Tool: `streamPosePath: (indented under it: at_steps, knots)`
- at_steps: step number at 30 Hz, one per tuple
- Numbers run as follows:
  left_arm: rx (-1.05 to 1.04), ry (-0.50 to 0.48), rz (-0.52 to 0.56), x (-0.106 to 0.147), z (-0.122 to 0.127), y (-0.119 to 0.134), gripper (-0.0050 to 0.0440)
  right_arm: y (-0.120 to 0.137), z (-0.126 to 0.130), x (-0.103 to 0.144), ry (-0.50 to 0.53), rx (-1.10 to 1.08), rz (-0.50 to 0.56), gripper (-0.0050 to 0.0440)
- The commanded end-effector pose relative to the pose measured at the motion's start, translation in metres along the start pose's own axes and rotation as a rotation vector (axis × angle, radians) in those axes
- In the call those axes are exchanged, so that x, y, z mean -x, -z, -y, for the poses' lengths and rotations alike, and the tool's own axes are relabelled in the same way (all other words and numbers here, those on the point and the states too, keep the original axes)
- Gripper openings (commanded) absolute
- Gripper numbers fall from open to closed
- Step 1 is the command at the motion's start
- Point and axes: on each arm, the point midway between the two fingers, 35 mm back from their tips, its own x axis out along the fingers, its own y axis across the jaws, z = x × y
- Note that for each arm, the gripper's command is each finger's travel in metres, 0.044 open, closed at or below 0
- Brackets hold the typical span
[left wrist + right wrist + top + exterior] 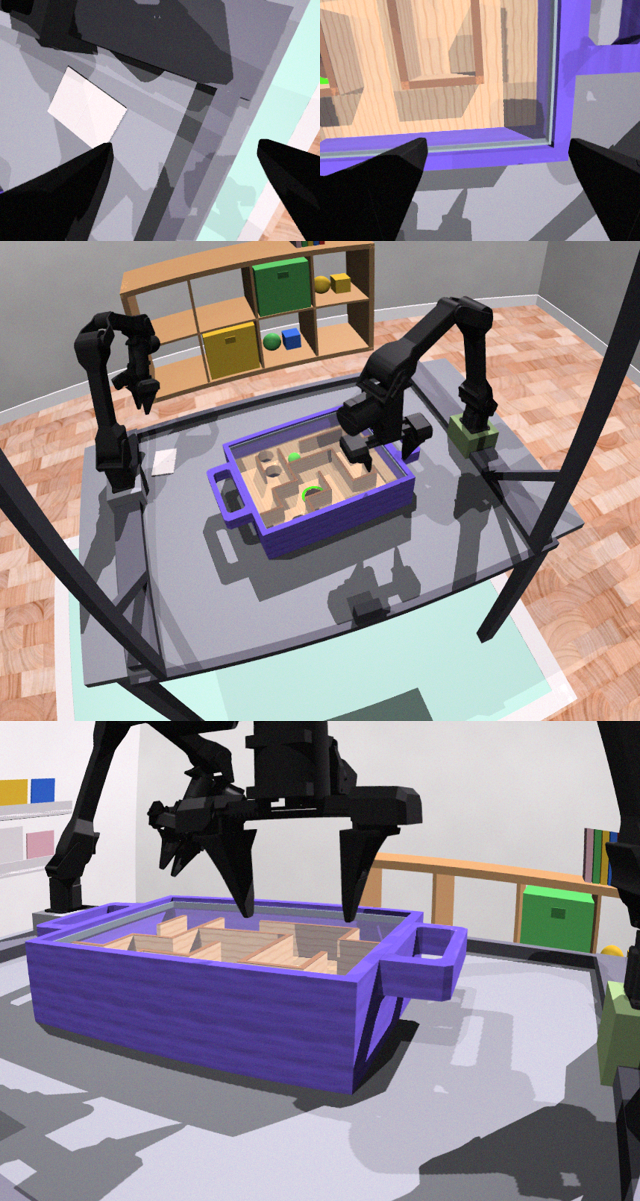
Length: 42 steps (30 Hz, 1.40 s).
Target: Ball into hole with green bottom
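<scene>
Wood-block flooring (563, 385) runs beneath one tan cubby shelf (373, 298) (480, 867) by the grey wall; it holds two bins, one green (282, 287) (558, 919) and one yellow (230, 350), plus two balls and two cubes. On the grey table (191, 613) (258, 1155) (149, 165) (499, 209) sits one purple maze board (341, 511) (196, 1015) (570, 75) with a clear lid and two purple loop handles, one (218, 499) (77, 919) toward my left arm, the other (410, 453) (449, 968) toward my right.

Inside, one bright green ball (294, 456) rests on the wooden maze floor, outside every hole I can make out. Two plain round holes (265, 456) lie near it, across a wooden wall; one green-marked hole (304, 491) (323, 80) is farther off, past other walls. Something like another hole shows partly at the near rim, too hidden to tell.

I have two grippers, both nearly fully open and holding nothing. My left gripper (144, 409) (168, 871) (185, 148) hangs well apart from the board, near one white square sheet (164, 461) (87, 108). My right gripper (387, 463) (298, 918) (498, 145) points down above the board, its two fingers spread, neither handle between them.
</scene>
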Motion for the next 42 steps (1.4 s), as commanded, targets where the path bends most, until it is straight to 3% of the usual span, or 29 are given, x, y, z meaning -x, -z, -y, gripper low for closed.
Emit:
streamPosePath:
  at_steps: [1,18,19,37,38,42]
  knots:
    - [0.001,0.019,-0.016,0.0058,0.0005,0.0002,0.04,0.0005,-0.0019,0.0069,-0.023,0.0,-0.007,0.04]
    - [0.001,0.019,-0.016,0.0058,0.0005,0.0002,0.04,0.0005,-0.0019,0.0069,-0.023,0.0,-0.007,0.04]
    - [0.001,0.019,-0.016,0.0058,0.0005,0.0002,0.0161,0.0005,-0.0019,0.0069,-0.023,0.0,-0.007,0.04]
    - [0.001,0.019,-0.016,0.0058,0.0005,0.0002,0.0161,0.0005,-0.0019,0.0069,-0.023,0.0,-0.007,0.04]
    - [0.001,0.019,-0.016,0.0058,0.0005,0.0002,0.0161,0.0005,-0.0019,0.0069,-0.023,0.0,-0.007,0.0161]
    - [0.001,0.019,-0.016,0.0058,0.0005,0.0002,0.0161,0.0005,-0.0019,0.0069,-0.023,0.0,-0.007,0.0161]
